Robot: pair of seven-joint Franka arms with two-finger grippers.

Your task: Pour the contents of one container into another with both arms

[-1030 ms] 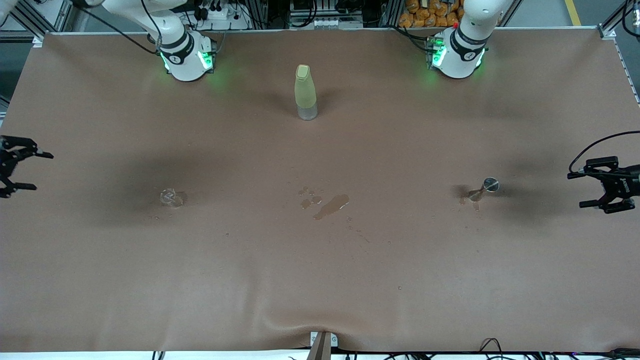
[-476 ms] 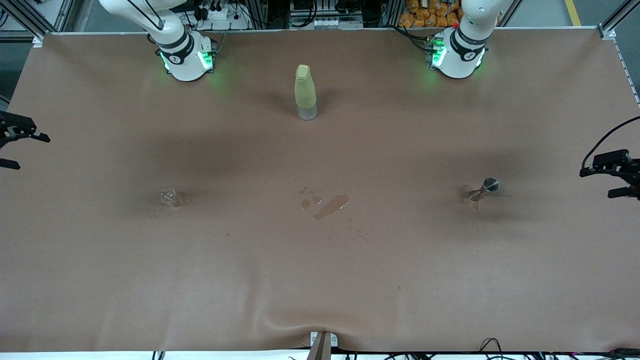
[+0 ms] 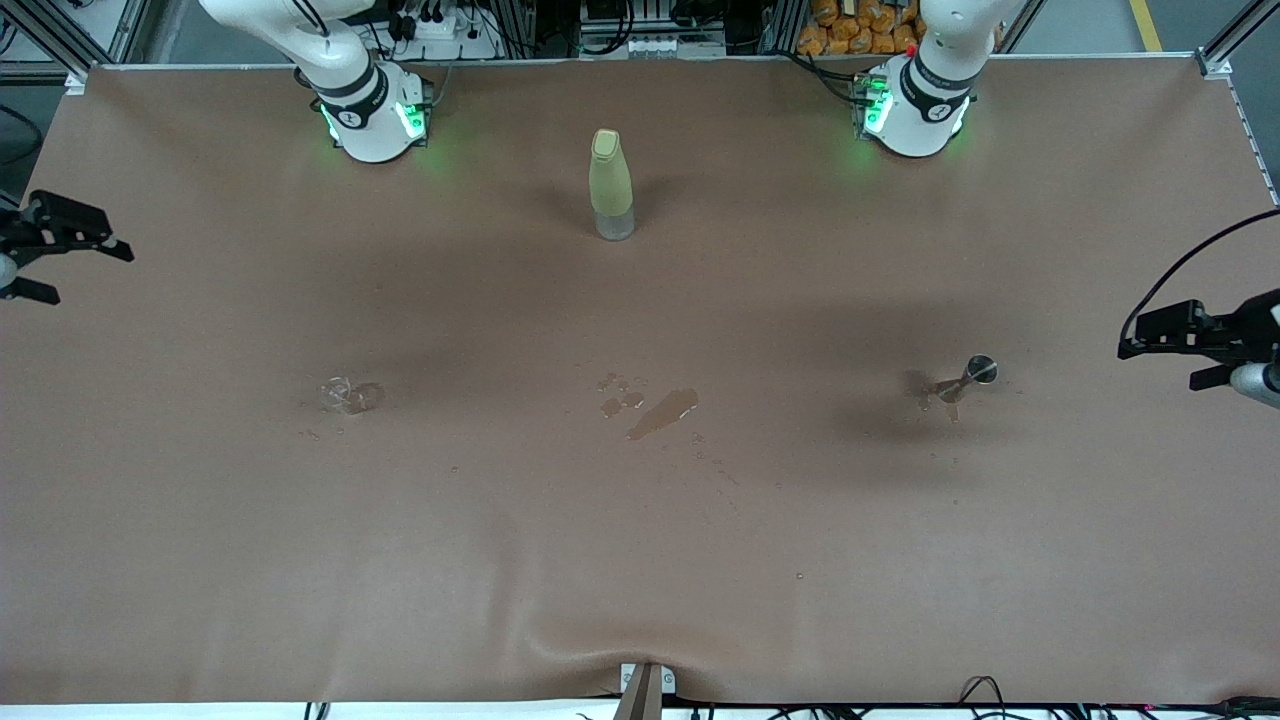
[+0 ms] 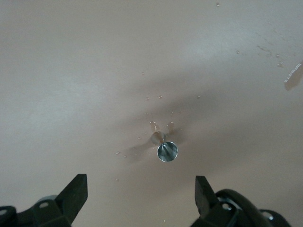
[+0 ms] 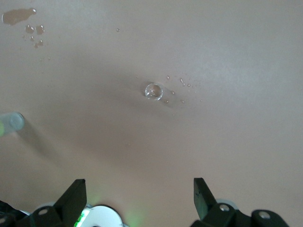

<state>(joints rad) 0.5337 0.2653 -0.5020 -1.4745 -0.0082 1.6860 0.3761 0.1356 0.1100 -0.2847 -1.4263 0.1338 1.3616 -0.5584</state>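
The tiny clear glass cup [image 3: 345, 396] stands on the brown table toward the right arm's end, and it also shows in the right wrist view [image 5: 153, 91] with droplets around it. The small metal hourglass cup [image 3: 968, 380] stands toward the left arm's end, its round rim showing in the left wrist view [image 4: 166, 150]. My right gripper [image 3: 90, 276] hangs open and empty over the table's edge, well away from the glass cup. My left gripper [image 3: 1160, 366] hangs open and empty over the other edge, apart from the metal cup. Both wrist views show wide-open jaws: left gripper [image 4: 141, 189], right gripper [image 5: 139, 191].
A tall yellow-green bottle [image 3: 611, 185] stands mid-table, close to the arms' bases. A brown spill [image 3: 660, 412] with droplets lies at the table's centre. Small wet marks surround both cups. The right arm's green-lit base [image 5: 102, 217] shows under the right gripper.
Both grippers have shifted at the table's ends, the right one moving toward the bases' side and the left one slightly the same way. Cups and bottle have not moved.
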